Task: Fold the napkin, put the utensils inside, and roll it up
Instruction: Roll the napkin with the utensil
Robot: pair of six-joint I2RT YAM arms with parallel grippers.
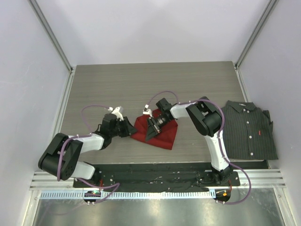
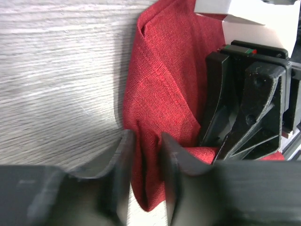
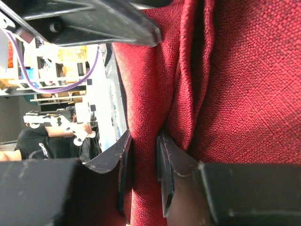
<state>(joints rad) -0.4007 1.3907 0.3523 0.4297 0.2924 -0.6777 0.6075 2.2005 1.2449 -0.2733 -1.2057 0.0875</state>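
Observation:
The deep-red napkin [image 1: 165, 137] lies bunched at the middle of the table, between my two grippers. My left gripper [image 1: 130, 128] has come in from the left. Its fingers [image 2: 123, 157] stand close together on a raised fold at the napkin's [image 2: 160, 80] near corner, with cloth filling the gap between them. My right gripper [image 1: 151, 131] grips the napkin near its front-left edge. It is shut on a ridge of the cloth [image 3: 244, 70], pinched tight between its pads [image 3: 162, 155]. The utensils are out of view.
A dark pinstriped shirt [image 1: 247, 129] lies folded at the table's right edge. Grey wood-grain tabletop [image 1: 117, 84] stretches behind and to the left of the napkin. The right gripper's black housing [image 2: 254, 103] sits very close to my left fingers.

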